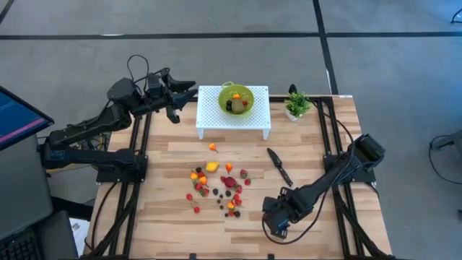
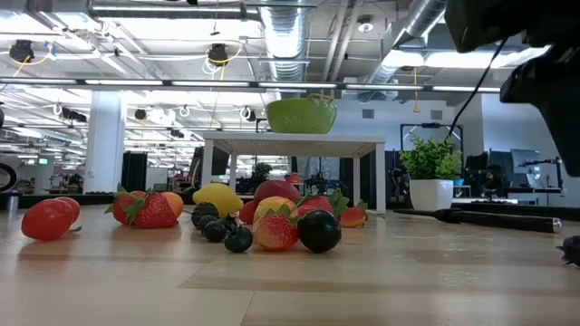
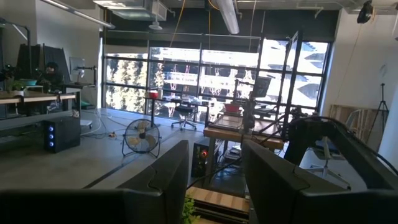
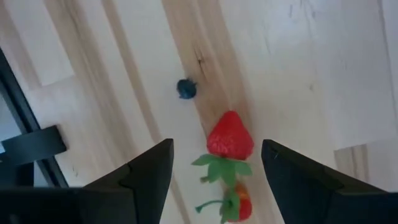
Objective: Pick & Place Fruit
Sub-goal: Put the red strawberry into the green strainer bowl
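Several tiny toy fruits point(image 1: 216, 184), red, orange, yellow and dark purple, lie scattered on the wooden table's middle; the low view shows them as a cluster point(image 2: 272, 222). A few more sit in the green bowl point(image 1: 236, 99) on the white stand. My right gripper point(image 1: 268, 211) is open, low over the table just right of the scatter's near end. In the right wrist view its fingers point(image 4: 214, 165) stand either side of a red strawberry point(image 4: 230, 135) without touching it, and a blueberry point(image 4: 185, 89) lies beyond. My left gripper point(image 1: 189, 90) is open, raised beside the stand's left edge.
The white perforated stand point(image 1: 209, 123) carries the bowl at the table's far middle. A black knife point(image 1: 279, 166) lies right of the fruits, near my right arm. A small green potted plant point(image 1: 297, 105) stands at the far right. Bare wood lies along the near edge.
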{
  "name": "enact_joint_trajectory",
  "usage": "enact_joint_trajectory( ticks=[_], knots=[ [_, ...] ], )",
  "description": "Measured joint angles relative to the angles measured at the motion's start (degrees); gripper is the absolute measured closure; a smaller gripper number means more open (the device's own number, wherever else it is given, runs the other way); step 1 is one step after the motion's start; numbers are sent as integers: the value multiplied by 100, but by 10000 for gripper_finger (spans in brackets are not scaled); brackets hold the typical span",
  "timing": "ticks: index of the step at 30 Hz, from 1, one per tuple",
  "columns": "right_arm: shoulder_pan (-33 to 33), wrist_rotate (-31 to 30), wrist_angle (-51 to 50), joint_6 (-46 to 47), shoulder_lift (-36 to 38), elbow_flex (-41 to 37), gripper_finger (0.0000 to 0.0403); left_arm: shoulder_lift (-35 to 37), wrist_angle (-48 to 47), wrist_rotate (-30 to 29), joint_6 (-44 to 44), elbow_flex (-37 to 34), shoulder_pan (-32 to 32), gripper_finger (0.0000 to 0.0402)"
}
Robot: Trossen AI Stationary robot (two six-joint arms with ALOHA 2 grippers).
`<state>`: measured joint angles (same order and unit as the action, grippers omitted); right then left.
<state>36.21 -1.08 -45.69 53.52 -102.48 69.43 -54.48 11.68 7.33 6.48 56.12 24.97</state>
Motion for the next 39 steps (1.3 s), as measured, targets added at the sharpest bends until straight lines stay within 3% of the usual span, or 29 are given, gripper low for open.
enact_joint_trajectory(
  ticks=[13, 23, 39],
  knots=[
    [-84, 0, 752, -12, 0, -883, 164, 2, -2, 0, 0, -2, 0, 259],
    [-308, -26, 913, -260, 7, -1132, 165, 0, 0, -2, 0, -2, 0, 259],
    [-333, -44, 931, -303, 9, -1152, 266, 1, -1, 0, 0, 0, 2, 259]
  ],
)
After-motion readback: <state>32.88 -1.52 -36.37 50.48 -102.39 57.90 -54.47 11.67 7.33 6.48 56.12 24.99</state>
